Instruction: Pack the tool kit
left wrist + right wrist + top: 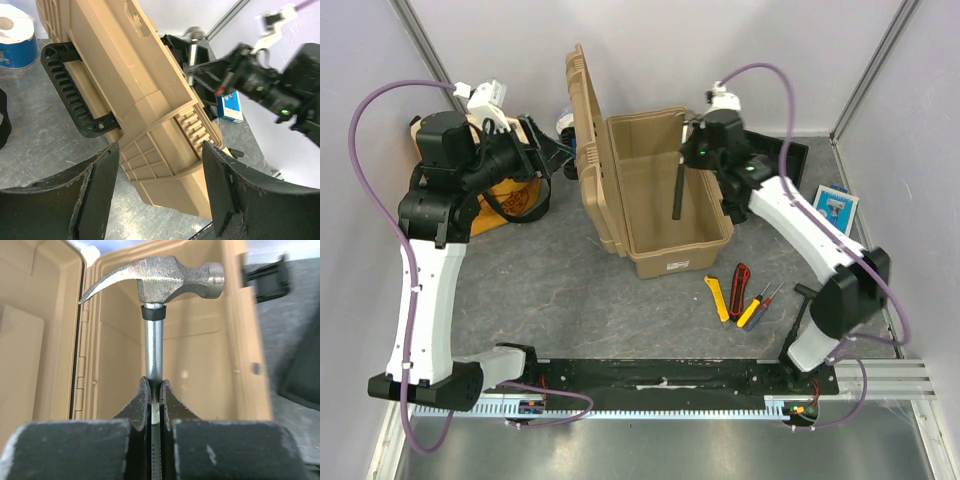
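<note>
Right wrist — right jaws clamp hammer (165, 277) over open toolbox (220, 355); left jaws parted, empty.

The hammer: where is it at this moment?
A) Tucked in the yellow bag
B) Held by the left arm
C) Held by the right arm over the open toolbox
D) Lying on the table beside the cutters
C: the right end effector is shut on the shaft of the hammer, and the inside of the open toolbox shows right behind it.
</note>
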`<state>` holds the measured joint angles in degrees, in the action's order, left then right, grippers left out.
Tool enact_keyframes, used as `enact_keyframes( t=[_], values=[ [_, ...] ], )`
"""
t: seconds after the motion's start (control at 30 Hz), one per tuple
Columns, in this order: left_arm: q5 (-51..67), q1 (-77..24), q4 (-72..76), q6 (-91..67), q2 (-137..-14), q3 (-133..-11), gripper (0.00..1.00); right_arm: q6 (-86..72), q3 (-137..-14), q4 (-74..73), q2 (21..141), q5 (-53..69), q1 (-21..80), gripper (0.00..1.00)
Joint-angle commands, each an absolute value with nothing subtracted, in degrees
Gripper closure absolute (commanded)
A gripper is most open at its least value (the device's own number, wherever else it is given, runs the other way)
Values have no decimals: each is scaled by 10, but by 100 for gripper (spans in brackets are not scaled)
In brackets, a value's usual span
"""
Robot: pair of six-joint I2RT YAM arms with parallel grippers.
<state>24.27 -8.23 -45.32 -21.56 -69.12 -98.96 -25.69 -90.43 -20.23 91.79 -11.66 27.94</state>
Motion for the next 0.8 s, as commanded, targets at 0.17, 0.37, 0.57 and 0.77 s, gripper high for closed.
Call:
enact_keyframes(
  t=[0.17,0.37,0.57,0.77],
  values=[
    [233,-84,-438,-212,-661,-979,27,-251,-966,-135,1076,-142,353,100],
    [222,-85,-430,-213,-651,-964,27,-265,-976,-137,1153,-140,359,100],
    [221,-85,-430,-211,-655,-963,27,-276,-1029,-191,1231,-142,359,100],
    [216,-84,-430,-206,-659,-962,27,-280,-1077,-220,1271,-121,360,93]
  ],
)
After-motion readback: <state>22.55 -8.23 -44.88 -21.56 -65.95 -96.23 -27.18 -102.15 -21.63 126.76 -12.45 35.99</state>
